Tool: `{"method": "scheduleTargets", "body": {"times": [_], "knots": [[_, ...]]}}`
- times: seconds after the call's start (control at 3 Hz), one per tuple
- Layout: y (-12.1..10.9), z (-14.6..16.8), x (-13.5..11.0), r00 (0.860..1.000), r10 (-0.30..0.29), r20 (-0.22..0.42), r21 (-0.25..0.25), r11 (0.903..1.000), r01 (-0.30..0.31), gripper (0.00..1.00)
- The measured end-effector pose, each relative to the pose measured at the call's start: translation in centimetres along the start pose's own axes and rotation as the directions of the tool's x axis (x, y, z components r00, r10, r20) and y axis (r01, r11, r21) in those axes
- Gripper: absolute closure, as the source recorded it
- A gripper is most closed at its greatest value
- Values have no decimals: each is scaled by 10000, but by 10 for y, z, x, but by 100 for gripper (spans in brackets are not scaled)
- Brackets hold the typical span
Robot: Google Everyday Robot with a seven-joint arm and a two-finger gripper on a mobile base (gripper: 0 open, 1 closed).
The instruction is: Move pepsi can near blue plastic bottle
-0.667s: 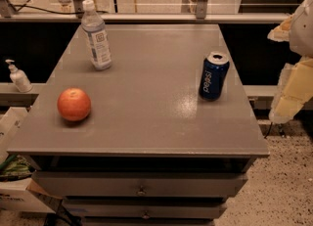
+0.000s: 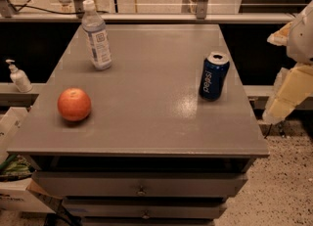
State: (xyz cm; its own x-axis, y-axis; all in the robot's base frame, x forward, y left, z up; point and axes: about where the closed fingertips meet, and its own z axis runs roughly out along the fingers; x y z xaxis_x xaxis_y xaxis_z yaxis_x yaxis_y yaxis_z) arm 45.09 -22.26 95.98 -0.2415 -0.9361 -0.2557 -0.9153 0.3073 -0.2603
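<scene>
The pepsi can [image 2: 213, 76] stands upright on the right side of the grey table [image 2: 146, 112], dark blue with white lettering and a silver top. The blue plastic bottle [image 2: 96, 36], clear with a white cap and a white-and-blue label, stands upright at the far left of the table. The two are far apart. My gripper [image 2: 288, 93] shows as a cream-coloured part at the right edge of the view, off the table, to the right of the can and not touching it.
An orange [image 2: 74, 104] lies on the table's front left. A small white pump dispenser [image 2: 18, 77] stands on a ledge left of the table. Drawers [image 2: 142, 188] sit below the tabletop. A rail and posts run behind the table.
</scene>
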Motion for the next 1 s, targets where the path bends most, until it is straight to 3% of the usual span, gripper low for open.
{"method": "scheduleTargets", "body": {"times": [0.33,0.67,1.0], "knots": [[-9,26,5,9964,593,605,4,9982,-594,0],[-20,54,2,9778,1429,1534,-210,9897,-1414,0],[-28,74,-12,9430,2087,2592,-566,9780,-2009,0]]}}
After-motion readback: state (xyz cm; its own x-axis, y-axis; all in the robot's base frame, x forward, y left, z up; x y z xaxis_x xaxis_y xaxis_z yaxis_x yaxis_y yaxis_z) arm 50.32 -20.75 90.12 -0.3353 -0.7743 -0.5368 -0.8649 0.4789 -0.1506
